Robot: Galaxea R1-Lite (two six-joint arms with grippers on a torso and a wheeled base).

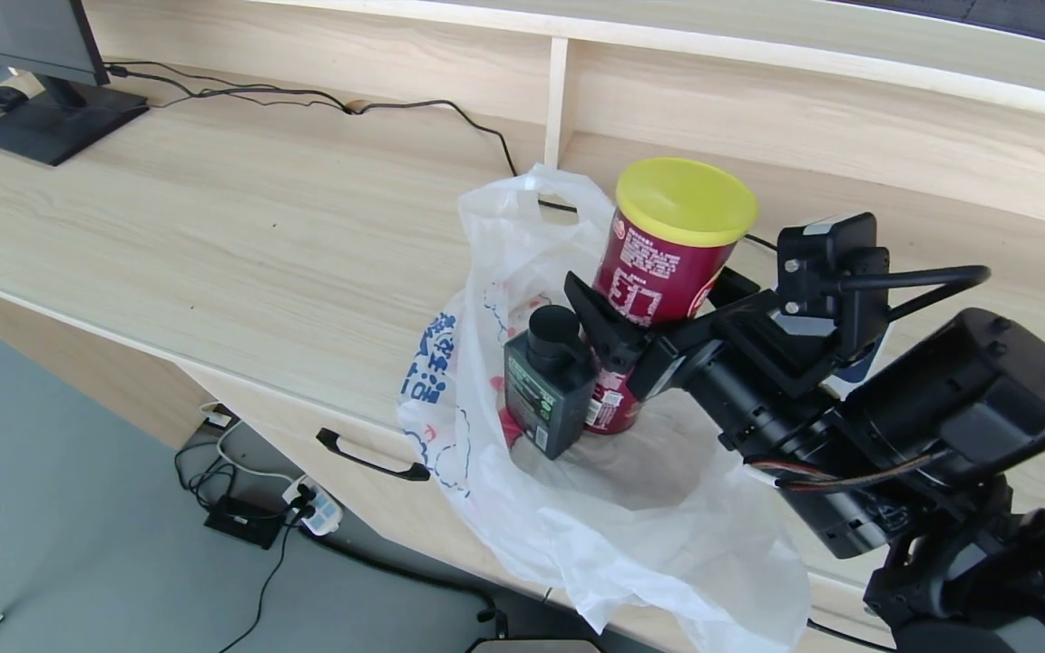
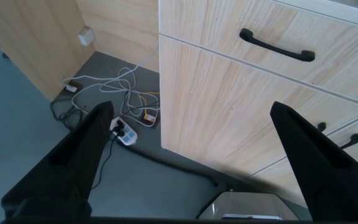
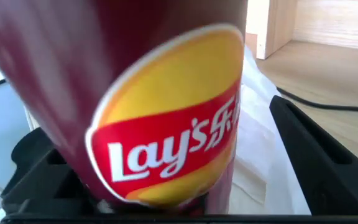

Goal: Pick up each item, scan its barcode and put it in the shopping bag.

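Your right hand [image 1: 660, 304]: open around can [image 1: 672, 258], upright in bag [image 1: 595, 535] mouth on desk [image 1: 214, 227]. Your left hand [image 2: 191, 155]: released, by drawers [image 2: 260, 99].

That chip can [image 1: 659, 290] was maroon with a yellow lid [image 1: 686, 199], bag [image 1: 631, 535] see-through white with blue print, bottle [image 1: 545, 399] dark green, black cap [image 1: 554, 331].

We see a pale wood counter [image 1: 214, 236] with a raised back panel [image 1: 804, 118] beyond the right jaws, a monitor stand [image 1: 60, 118] far to their left, and grey floor [image 1: 51, 508] strewn with cables [image 1: 232, 472] below its drawers [image 1: 296, 413].
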